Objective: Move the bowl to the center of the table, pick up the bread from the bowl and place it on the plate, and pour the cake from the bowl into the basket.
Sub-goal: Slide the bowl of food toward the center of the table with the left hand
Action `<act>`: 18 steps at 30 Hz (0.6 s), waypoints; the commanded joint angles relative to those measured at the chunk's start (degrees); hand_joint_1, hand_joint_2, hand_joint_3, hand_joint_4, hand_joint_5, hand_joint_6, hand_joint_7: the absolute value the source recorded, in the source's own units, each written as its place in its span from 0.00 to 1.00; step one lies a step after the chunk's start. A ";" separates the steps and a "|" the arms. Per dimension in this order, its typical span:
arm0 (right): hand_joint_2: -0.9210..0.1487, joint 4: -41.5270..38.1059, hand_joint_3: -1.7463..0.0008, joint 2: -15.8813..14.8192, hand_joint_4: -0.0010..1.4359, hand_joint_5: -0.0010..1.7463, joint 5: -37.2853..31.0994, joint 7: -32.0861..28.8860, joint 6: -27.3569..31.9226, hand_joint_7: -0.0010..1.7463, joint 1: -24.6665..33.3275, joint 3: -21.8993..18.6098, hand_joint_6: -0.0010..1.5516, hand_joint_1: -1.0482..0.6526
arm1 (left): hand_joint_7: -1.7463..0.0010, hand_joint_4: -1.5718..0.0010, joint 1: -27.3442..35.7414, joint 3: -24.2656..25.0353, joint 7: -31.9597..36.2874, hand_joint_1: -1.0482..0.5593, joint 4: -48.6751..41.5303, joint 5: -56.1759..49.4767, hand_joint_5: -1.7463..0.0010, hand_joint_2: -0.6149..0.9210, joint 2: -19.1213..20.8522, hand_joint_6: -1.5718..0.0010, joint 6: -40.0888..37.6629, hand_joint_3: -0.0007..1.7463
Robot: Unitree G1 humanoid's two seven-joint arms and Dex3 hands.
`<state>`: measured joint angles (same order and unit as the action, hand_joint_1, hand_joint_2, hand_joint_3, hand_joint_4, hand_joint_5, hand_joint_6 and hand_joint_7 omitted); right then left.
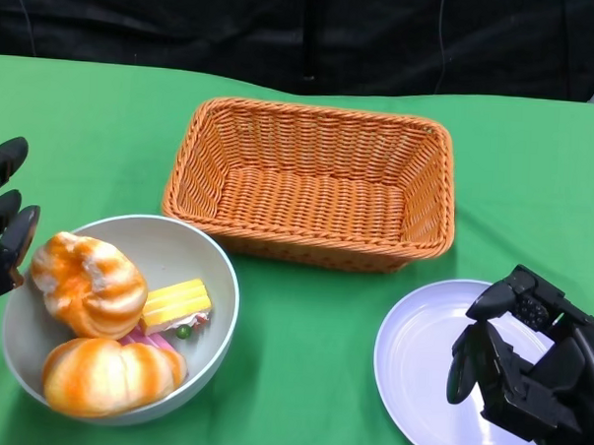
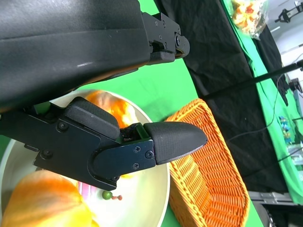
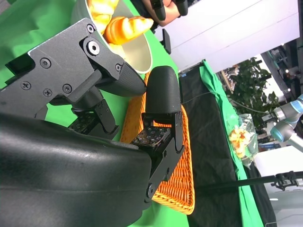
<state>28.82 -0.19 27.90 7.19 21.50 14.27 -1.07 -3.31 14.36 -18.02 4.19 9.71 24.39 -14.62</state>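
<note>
While both hands hang empty, only the left open, grey bowl (image 1: 216, 268) sits at 8 o'clock.
Two glazed orange bread rolls (image 1: 87, 284), a yellow cake slice (image 1: 175, 305) inside; left hand (image 1: 2, 215), right hand (image 1: 527, 366).

No readable text, label, brand, number or sign is to be found in any of the three views, whether on the woven orange wicker basket (image 1: 313, 184), the grey round bowl (image 1: 202, 253), the pale lilac round plate (image 1: 419, 366) or the green-covered desk (image 1: 300, 380).
</note>
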 commanded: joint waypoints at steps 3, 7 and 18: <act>0.39 -0.30 0.28 0.20 0.60 1.00 -0.36 0.24 -1.11 0.88 0.13 0.00 0.48 0.53 | 0.98 1.00 0.59 1.37 0.36 0.05 -2.63 -1.05 1.00 1.00 0.71 0.91 3.48 0.47; 0.39 -0.87 0.28 0.44 0.60 1.00 -0.70 0.22 -1.34 0.88 -0.01 0.10 0.49 0.54 | 0.98 1.00 0.69 1.56 0.41 0.04 -4.80 -1.36 1.00 1.00 0.63 0.90 5.48 0.48; 0.38 -4.62 0.28 0.85 0.61 1.00 -3.38 1.10 -4.68 0.90 -0.07 0.83 0.49 0.53 | 0.99 1.00 -0.10 0.76 0.75 0.05 -9.71 -2.41 1.00 1.00 -0.40 0.90 9.24 0.49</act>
<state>24.92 0.66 24.68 7.92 18.07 14.22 0.04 -3.27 15.18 -17.98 -4.46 7.99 23.94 -6.45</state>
